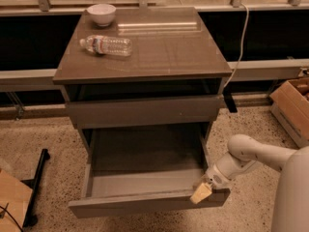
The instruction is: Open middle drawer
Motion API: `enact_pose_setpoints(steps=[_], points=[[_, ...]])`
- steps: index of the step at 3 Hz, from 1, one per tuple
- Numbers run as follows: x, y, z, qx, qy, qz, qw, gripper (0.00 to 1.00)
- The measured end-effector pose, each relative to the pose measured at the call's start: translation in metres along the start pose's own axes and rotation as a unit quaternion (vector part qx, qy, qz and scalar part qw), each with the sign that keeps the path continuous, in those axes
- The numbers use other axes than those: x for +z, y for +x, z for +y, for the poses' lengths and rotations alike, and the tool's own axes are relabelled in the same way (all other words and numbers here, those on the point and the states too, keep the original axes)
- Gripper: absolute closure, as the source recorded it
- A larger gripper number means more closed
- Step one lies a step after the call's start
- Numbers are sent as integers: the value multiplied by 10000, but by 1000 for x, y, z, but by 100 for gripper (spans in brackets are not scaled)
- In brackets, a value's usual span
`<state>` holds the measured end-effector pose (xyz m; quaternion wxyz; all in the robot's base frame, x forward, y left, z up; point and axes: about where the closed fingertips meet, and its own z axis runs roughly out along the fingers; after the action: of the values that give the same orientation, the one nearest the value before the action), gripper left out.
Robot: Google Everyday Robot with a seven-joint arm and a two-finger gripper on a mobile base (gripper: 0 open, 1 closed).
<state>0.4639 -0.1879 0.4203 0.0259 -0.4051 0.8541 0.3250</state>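
Observation:
The middle drawer (145, 204) of the grey-brown cabinet stands pulled far out toward me, and its grey boxy inside (145, 158) shows with nothing in it. My gripper (201, 193) is at the right end of the drawer's front, at its top edge, and it reaches in from my white arm (251, 156) at the lower right. The top drawer front (145, 111) above looks slightly out from the cabinet. The lowest drawer is hidden under the open one.
A white bowl (101, 13) and a lying plastic water bottle (106, 45) are on the cabinet top (169, 52). A cardboard box (293, 108) stands on the floor at right. A black stand foot (35, 187) and another box lie at the lower left. A cable (239, 47) hangs beside the cabinet.

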Motion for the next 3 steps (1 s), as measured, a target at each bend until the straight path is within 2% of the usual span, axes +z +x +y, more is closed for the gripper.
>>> enact_pose_setpoints(steps=[3], points=[[6, -2, 3, 0, -41, 18, 10000, 14]])
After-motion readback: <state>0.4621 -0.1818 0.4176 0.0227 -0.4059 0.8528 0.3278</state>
